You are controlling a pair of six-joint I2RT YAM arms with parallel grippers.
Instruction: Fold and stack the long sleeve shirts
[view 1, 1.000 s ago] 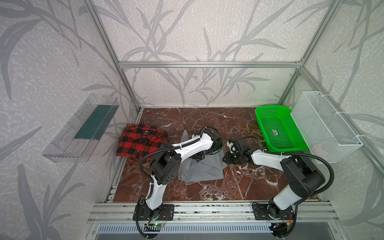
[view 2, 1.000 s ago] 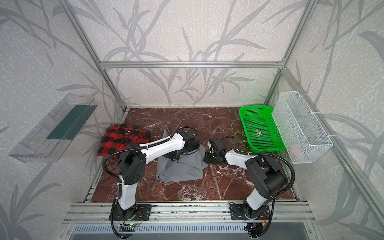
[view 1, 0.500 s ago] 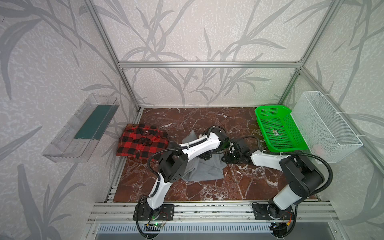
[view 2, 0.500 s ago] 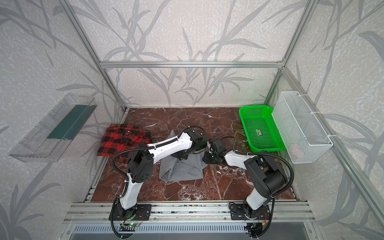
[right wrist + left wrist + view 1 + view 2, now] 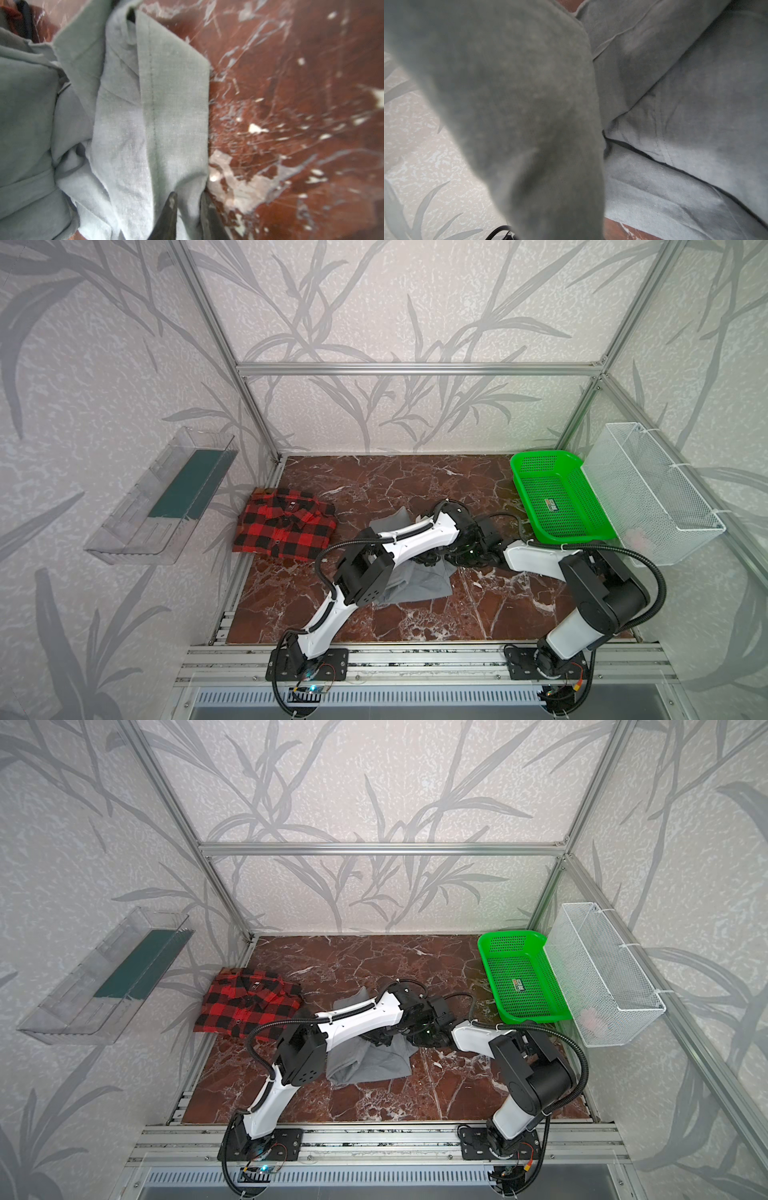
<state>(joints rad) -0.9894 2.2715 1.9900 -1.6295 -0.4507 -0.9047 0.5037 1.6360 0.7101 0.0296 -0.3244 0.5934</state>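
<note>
The light gray shirt [image 5: 419, 585] [image 5: 378, 1065] lies crumpled in the middle of the marble floor, partly under my left arm. In both top views my left gripper [image 5: 432, 560] [image 5: 374, 1042] hangs over its right part. In the left wrist view gray cloth [image 5: 675, 104] drapes over the lens and hides the fingers; the gripper is shut on the cloth. My right gripper [image 5: 457, 561] [image 5: 188, 199] is close beside it, part open at the shirt's stitched hem [image 5: 153, 124]. The red-and-black plaid shirt [image 5: 286, 526] [image 5: 249, 1006] lies folded at the left.
A green plastic basket [image 5: 544, 454] sits at the back right of the floor. A white wire basket [image 5: 652, 489] hangs on the right wall. A clear tray [image 5: 166, 497] hangs on the left wall. Aluminium rails [image 5: 415, 655] run along the front edge.
My left arm has swung to the right across the gray shirt, drawing cloth toward the right gripper. The right gripper has hardly moved.
</note>
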